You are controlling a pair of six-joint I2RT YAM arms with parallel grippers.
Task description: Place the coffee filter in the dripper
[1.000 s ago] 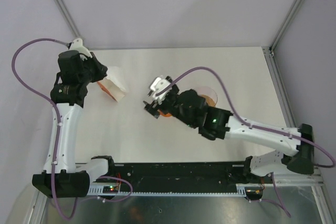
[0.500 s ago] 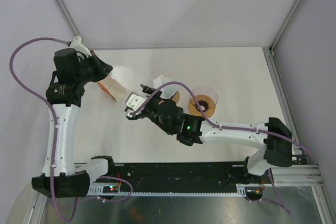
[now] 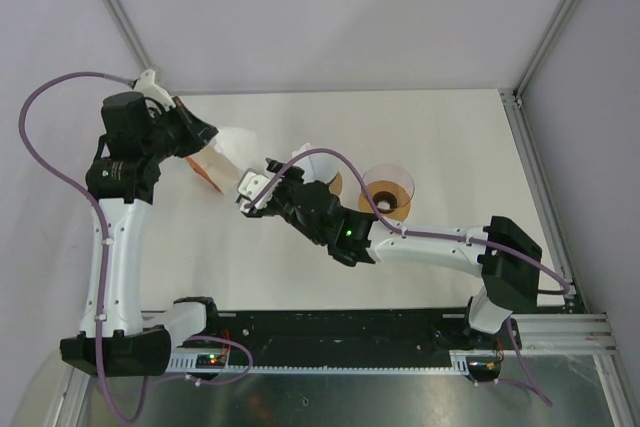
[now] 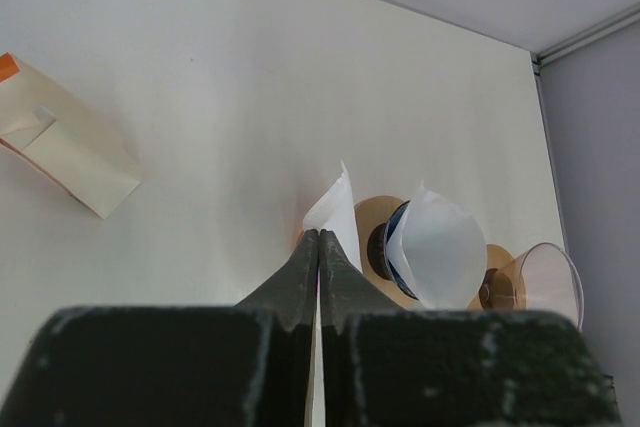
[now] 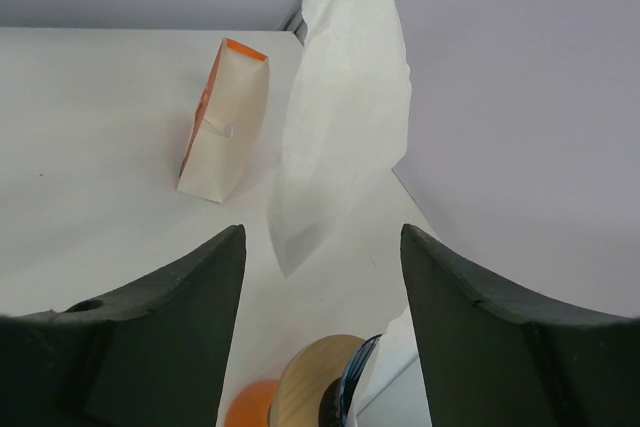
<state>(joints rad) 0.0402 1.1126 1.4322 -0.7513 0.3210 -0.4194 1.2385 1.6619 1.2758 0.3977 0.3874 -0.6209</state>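
Right wrist view shows the coffee filter (image 5: 345,117) hanging flat in the air above the table (image 3: 450,147). Its top edge is pinched by the left gripper (image 4: 318,247), whose fingers press tight together on the paper. I judge it dangles there so the right gripper (image 5: 320,247), spread wide and empty, can take it. The amber dripper (image 3: 390,190) stands well apart to the right. A wooden-ringed stand (image 3: 322,179) carrying a white paper cone sits between them, likely in the way. The filter box (image 5: 222,122) lies nearby.

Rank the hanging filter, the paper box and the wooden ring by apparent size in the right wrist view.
1. hanging filter, clearly largest.
2. paper box.
3. wooden ring, smallest as seen, but the frame edge cuts it off, so unsure.
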